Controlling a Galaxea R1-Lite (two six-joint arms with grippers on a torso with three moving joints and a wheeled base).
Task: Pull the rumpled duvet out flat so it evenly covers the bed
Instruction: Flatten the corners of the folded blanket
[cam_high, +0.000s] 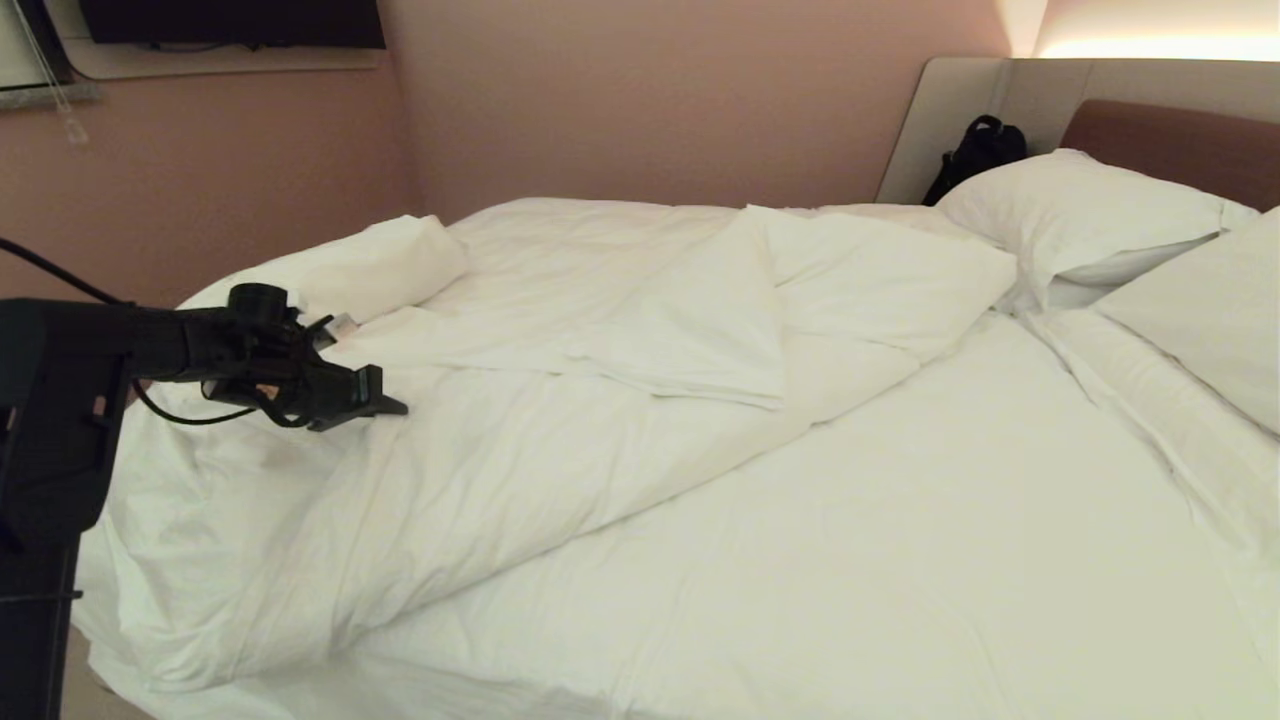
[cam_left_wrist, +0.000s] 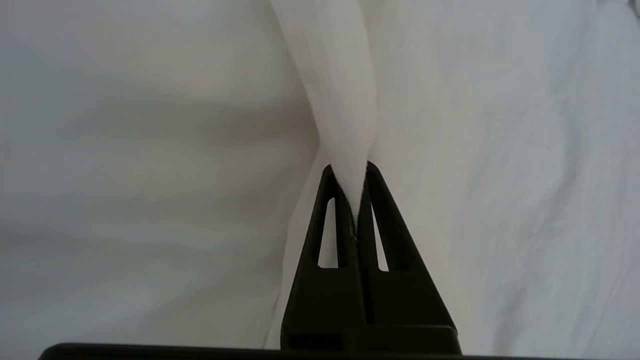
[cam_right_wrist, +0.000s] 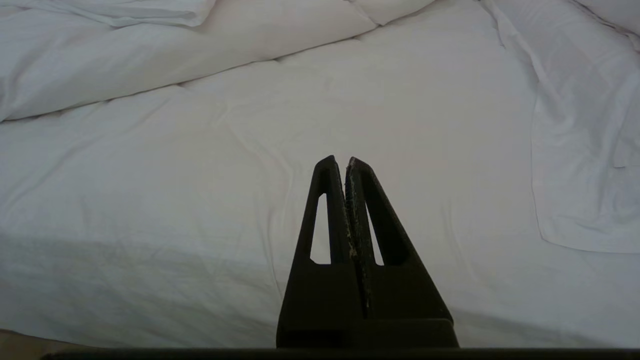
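So our left claw (cam_left_wrist: 354, 200) is clenched on a duvet (cam_high: 560, 400) fold; we'd pull slow and low toward the bed (cam_high: 1000, 560) foot, right claw (cam_right_wrist: 345, 200) clenched, empty.

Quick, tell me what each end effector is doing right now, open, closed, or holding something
Left end effector: closed, pinching a fold of the duvet.
Right end effector: closed, holding nothing, poised above the bed.

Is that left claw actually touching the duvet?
Touching. In the left wrist view, the left gripper is shut on a pinched fold of the duvet.
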